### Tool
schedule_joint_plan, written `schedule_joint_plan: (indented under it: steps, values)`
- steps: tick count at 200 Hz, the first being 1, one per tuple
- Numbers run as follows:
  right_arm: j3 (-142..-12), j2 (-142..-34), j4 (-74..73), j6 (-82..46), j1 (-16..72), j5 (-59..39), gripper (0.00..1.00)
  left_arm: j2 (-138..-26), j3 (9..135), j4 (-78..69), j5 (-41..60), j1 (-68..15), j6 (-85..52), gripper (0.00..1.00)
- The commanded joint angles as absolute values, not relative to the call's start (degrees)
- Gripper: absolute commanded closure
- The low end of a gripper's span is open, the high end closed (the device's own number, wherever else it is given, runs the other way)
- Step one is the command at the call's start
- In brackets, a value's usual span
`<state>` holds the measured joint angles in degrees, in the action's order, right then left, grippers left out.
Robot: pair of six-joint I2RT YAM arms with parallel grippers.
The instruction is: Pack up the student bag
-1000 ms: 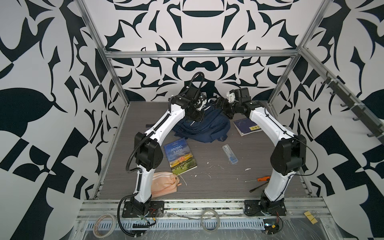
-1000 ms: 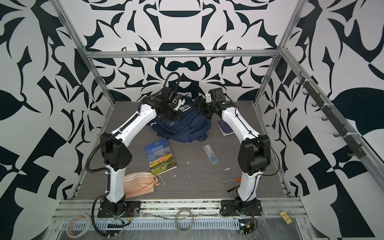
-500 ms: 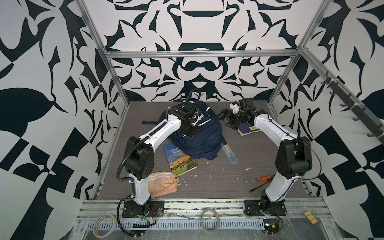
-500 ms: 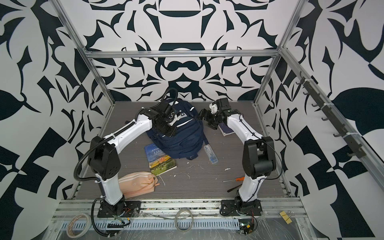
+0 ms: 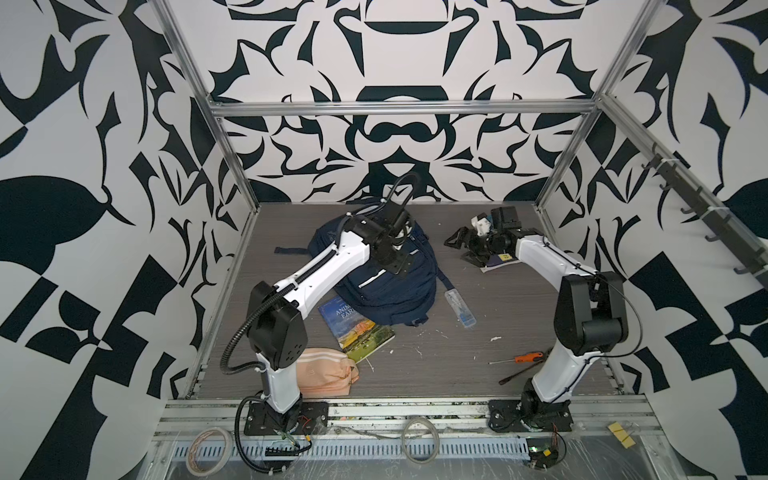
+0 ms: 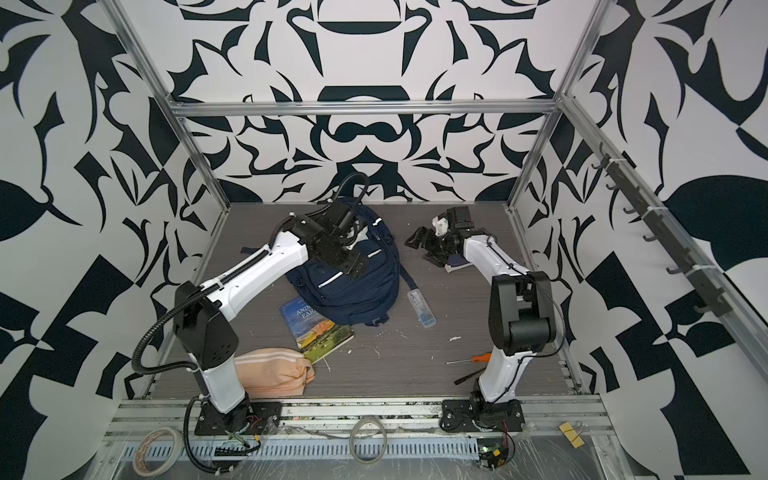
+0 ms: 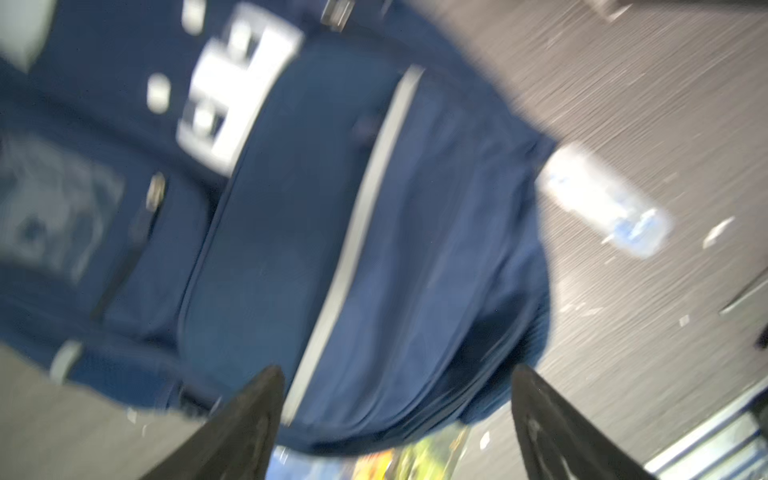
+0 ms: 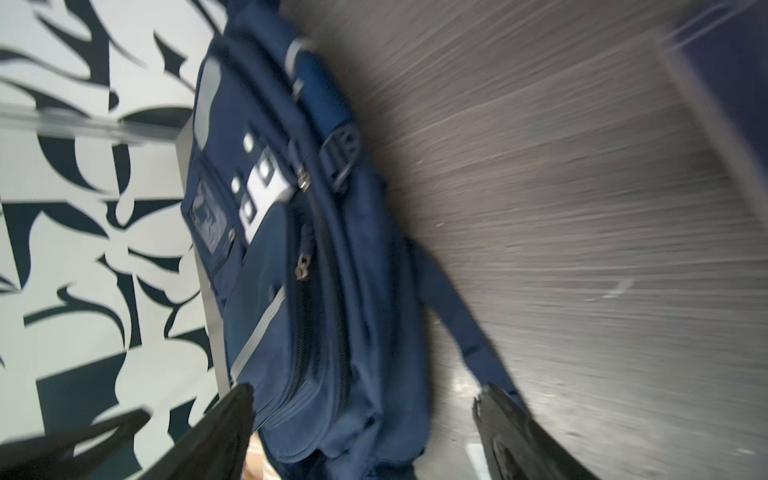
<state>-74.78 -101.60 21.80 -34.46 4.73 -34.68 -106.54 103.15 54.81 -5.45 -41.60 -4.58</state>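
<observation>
Student bag [image 5: 388, 291]: soft navy fabric, limp, probably light; take hold at strap [image 5: 444, 282], 3 o'clock side. Left gripper [image 7: 397, 374], right gripper [image 8: 363, 390]: both spread wide, empty.

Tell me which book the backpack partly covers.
The Animal Farm book, its title half hidden under the student bag; the dark blue book lies well apart.
</observation>
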Motion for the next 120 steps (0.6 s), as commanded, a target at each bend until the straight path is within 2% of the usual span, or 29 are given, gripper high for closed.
schedule_joint_plan:
  steps: [1,31,60,70,106,120]
  values:
    - [-74.8,-97.5,20.4,-34.1,2.6,-33.7,0.15,-115.1,110.6,59.7,-11.5,-43.5,-6.1,0.11]
    - [-74.8,-95.5,22.1,-32.4,2.3,-33.2,0.16,-125.8,123.4,66.7,-13.0,-43.6,-8.7,0.11]
    - [-72.4,-92.5,22.4,-32.1,2.0,-31.9,0.17,-126.0,118.4,62.0,-11.2,-44.6,-8.1,0.14]
    - [-71.8,-91.6,22.3,-32.1,1.9,-31.6,0.18,-126.9,117.8,61.9,-11.3,-44.5,-8.5,0.24]
    - [-70.8,-88.9,23.5,-31.7,1.7,-30.6,0.19,-131.8,119.8,62.4,-17.2,-44.5,-9.6,0.39]
    - [-70.4,-88.1,23.8,-31.4,1.7,-30.1,0.19,-132.2,119.2,61.7,-18.6,-44.5,-9.8,0.51]
